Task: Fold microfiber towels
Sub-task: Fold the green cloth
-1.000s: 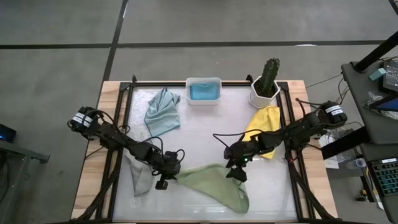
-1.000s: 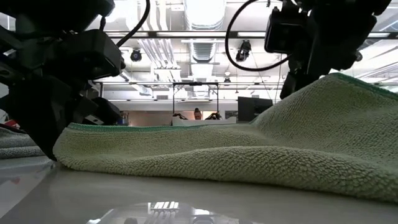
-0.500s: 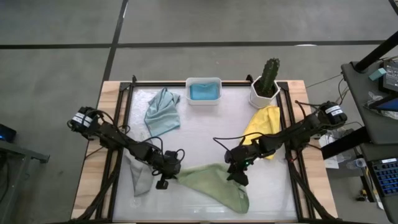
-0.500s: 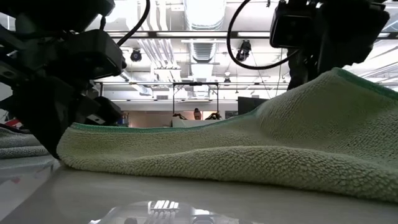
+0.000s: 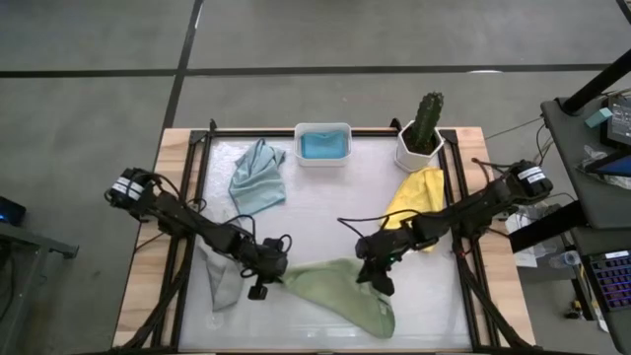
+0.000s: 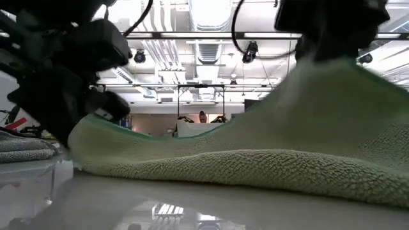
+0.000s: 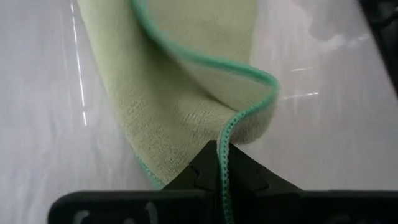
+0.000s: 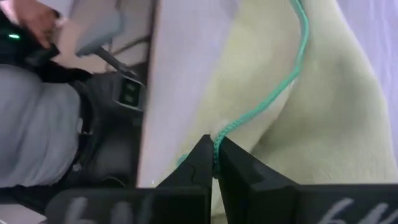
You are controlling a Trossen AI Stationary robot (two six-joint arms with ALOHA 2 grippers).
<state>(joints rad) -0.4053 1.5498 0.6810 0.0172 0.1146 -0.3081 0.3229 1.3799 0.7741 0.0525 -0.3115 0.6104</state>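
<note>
Both pincers are clamped on the green towel [image 5: 340, 292], which lies on the near part of the table [image 5: 345, 212]. The left pincer [image 7: 219, 163] pinches the teal-stitched hem at the towel's left corner, the cloth curling over just ahead of its tips. The right pincer [image 8: 213, 152] has its tips together on the same hem at the towel's far right edge.

To do this step well, I judge both corners should rise together, level and just clear of the table, with the span between them kept taut so the cloth hangs flat. Carry them over to the opposite edge and lay hem on hem before letting go. An uneven lift would likely skew the fold.

The table is white and glossy, showing reflections in the low view. The grey towel [image 5: 223, 281] lies just left of the left pincer. Farther off lie the yellow towel [image 5: 416, 192], the blue-grey towel [image 5: 258, 179], the tub [image 5: 323, 144] with blue cloth in it, and a potted cactus [image 5: 425, 128]. Beyond is a grey floor; the low view shows ceiling ducts and lights.
</note>
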